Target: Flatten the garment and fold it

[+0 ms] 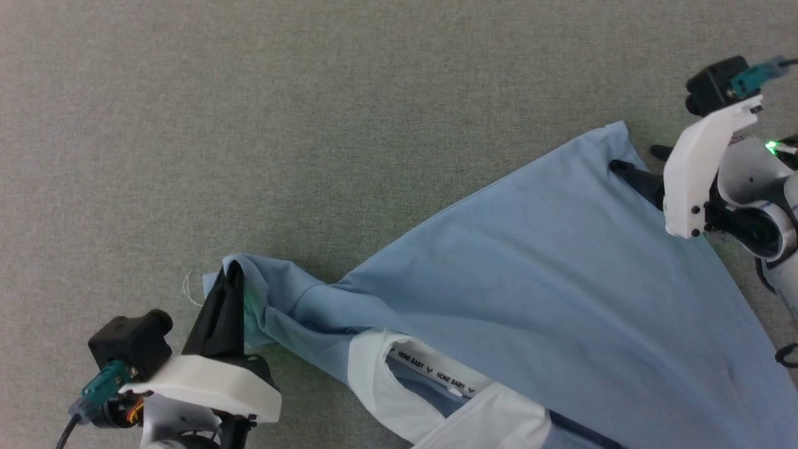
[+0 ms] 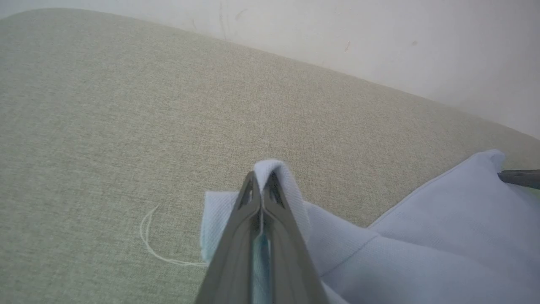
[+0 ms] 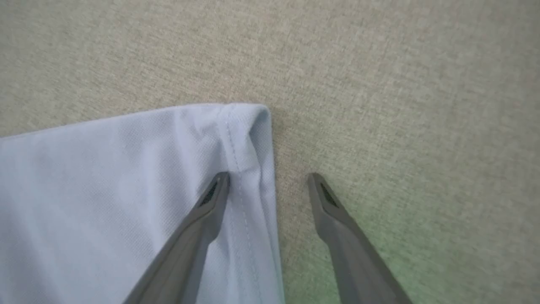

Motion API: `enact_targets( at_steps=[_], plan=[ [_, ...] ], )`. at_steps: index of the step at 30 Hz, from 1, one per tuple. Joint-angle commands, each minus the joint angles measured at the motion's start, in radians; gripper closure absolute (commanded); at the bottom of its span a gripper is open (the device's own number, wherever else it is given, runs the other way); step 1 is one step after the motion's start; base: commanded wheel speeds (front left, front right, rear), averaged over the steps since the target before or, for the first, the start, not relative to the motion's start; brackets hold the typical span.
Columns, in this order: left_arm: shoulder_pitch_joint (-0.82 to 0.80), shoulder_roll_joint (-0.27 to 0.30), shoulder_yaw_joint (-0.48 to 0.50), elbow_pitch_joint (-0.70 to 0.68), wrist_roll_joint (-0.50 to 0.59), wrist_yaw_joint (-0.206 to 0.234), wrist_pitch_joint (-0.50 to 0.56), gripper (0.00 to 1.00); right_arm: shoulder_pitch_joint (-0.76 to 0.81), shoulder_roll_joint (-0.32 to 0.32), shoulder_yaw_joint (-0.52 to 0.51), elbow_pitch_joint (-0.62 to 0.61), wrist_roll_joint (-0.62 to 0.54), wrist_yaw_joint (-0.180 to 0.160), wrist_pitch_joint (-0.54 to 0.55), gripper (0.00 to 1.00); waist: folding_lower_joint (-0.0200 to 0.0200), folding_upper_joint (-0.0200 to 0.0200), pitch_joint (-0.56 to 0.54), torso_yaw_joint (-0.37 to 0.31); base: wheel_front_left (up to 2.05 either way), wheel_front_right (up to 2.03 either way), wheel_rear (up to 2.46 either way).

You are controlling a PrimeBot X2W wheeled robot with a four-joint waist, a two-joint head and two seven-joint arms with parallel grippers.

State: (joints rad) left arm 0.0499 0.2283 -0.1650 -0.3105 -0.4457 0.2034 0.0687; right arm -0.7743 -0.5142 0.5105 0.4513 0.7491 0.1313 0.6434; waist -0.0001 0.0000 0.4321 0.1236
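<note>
A: What does the head view show?

B: A light blue shirt lies on a grey-green woven surface. It spreads from the lower middle up toward the right. Its white collar is at the bottom, with a label inside the neck. The left gripper is at the lower left, and its dark fingers are clenched on a bunched end of the shirt, probably a sleeve.

A: And the other arm?

B: The right gripper is at the far corner of the shirt, on the right side, and its jaws stand apart. A thin pale thread lies on the surface just beside the left gripper.

A: Now the left wrist view, please.

B: The two fingers meet at their tips. A fold of blue cloth is pinched between them and rises a little above them. The rest of the shirt runs away to the lower right. The thread is on the surface to the left. Behind the surface there is a white wall.

A: And the right wrist view?

B: Here the jaws are wide and released. One finger rests on the hemmed corner of the shirt. The other finger is over the bare surface, just beside the cloth. The edge of the hem passes between them, and nothing is grasped. The shirt lies flat at the left and lower part of this view.
</note>
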Motion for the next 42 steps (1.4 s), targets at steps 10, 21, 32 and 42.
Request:
enact_targets(
  at_steps=[10,21,32,42],
  plan=[
    [-0.024,0.022,0.014,0.032,-0.014,-0.016,-0.003,1.00,0.031,0.034,0.146,0.052,0.072,-0.001,0.007,1.00,0.0001,0.0000,-0.085,-0.030,0.00,0.00,0.00],
    [-0.237,0.141,0.081,0.098,-0.036,-0.080,0.055,1.00,0.069,0.005,0.023,0.021,0.008,-0.001,-0.345,1.00,0.0001,0.0000,-0.232,-0.070,0.00,0.00,0.00],
    [-0.861,0.153,0.065,0.580,-0.028,-0.179,-0.026,1.00,-0.115,-0.007,-0.132,0.098,-0.083,-0.001,-0.440,1.00,0.0001,0.0000,-0.213,-0.105,0.00,0.00,0.00],
    [-1.347,0.199,0.041,0.860,0.078,-0.190,-0.185,1.00,-0.483,-0.002,-0.217,0.184,-0.226,-0.001,-0.637,1.00,0.0001,0.0000,-0.102,-0.158,0.00,0.00,0.00]
  ],
)
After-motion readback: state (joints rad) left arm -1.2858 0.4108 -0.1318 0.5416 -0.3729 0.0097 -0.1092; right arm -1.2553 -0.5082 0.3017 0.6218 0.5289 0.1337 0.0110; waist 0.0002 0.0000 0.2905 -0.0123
